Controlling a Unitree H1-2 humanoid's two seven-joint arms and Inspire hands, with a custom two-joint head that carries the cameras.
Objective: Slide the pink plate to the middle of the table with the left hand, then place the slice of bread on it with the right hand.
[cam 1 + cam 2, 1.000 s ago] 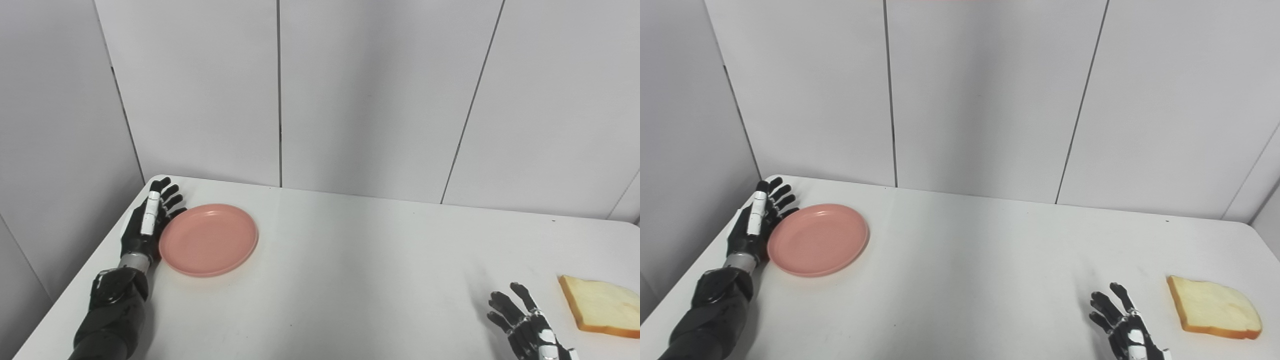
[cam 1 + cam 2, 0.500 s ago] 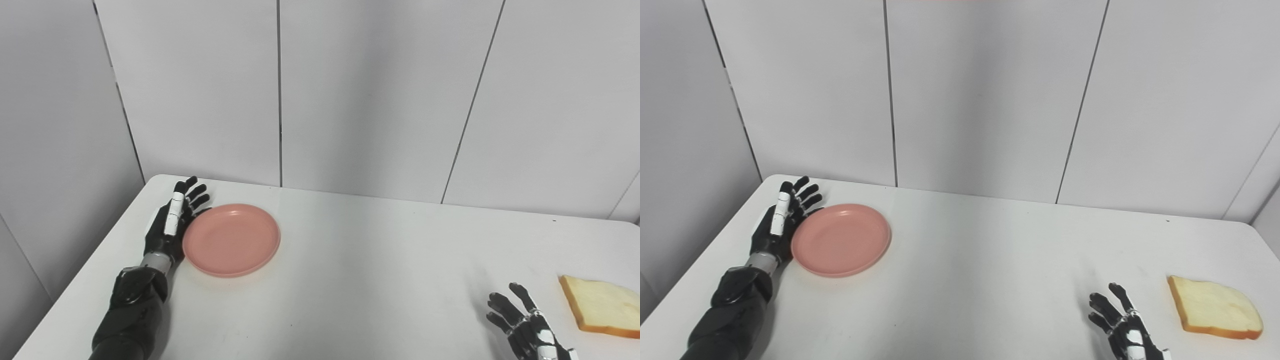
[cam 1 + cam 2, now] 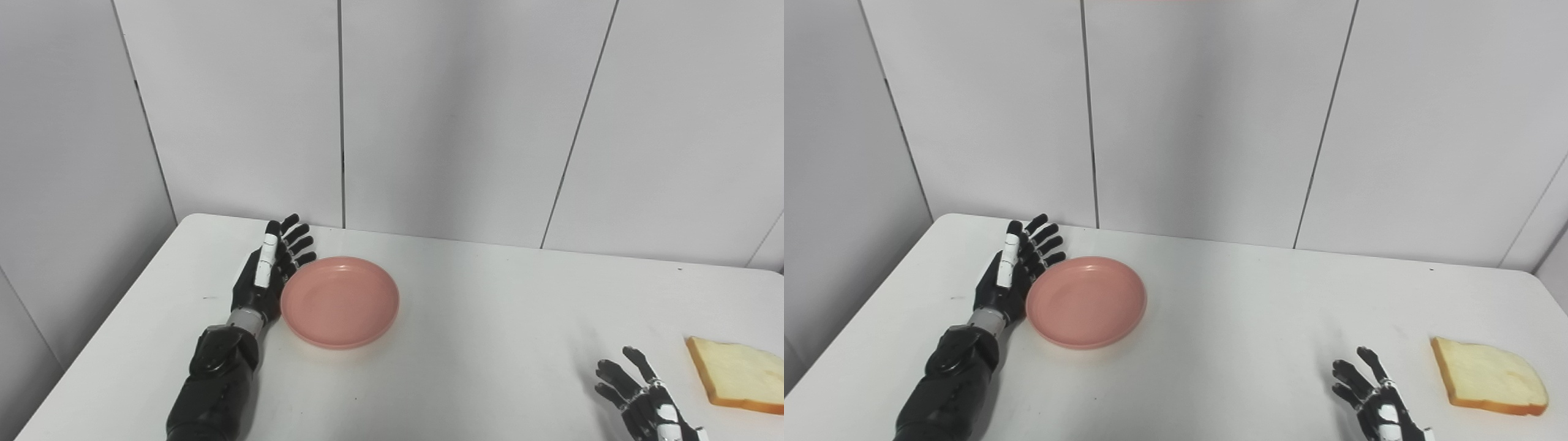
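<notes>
pink plate: round, flat, table left-centre | bread slice: flat, far right

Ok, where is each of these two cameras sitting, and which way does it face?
Left eye view: on the head, looking down over the table toward the wall; left hand beside the pink plate, right hand low.
Right eye view: beside it, a little to the right; the slice of bread shows whole.
Both share plate, bread and both hands.

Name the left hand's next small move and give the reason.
Probably push further right: the left hand, open and flat against the pink plate's left rim, has it left of the table's middle. The bread lies untouched beside the open right hand.
</notes>
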